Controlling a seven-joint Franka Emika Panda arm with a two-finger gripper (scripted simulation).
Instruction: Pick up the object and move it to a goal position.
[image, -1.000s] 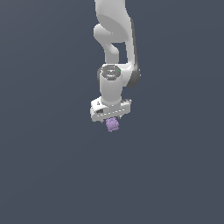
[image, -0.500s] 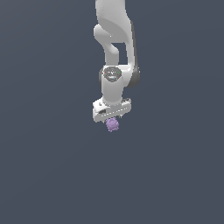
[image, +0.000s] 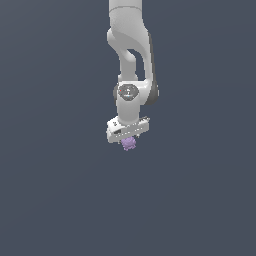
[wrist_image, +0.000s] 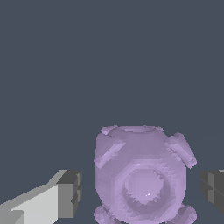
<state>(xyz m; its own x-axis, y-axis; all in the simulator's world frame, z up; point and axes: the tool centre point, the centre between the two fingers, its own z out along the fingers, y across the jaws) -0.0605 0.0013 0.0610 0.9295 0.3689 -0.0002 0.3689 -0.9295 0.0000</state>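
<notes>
- A flat, dark slate-blue background fills both views; neither picture shows any edge, seam or surface line in it.
- The object (image: 128, 144), a small light-purple knobby lump, sits directly under the white gripper (image: 128, 138) near the middle of the exterior view, much narrower than the gripper body above it.
- In the exterior view only its lower part shows below the gripper; no shadow or contact mark is visible beneath it, so whether it rests on anything cannot be told.
- The wrist view shows the object (wrist_image: 141, 177) large and close: a rounded body with a flat ringed top, a round dimple on its face and stubby bumps at its shoulders and base.
- The wrist view also shows two dark fingertips (wrist_image: 70, 194), one on each side of the lump, with a strip of background between each pad and the purple surface.
- The fingers stand spread apart, touching nothing, with the lump between them; the exterior view hides this gap behind the gripper body.
- Only the exterior view shows the arm (image: 131, 60): white links descending from the top edge, a round joint with a dark cap, then the tilted gripper bar.
</notes>
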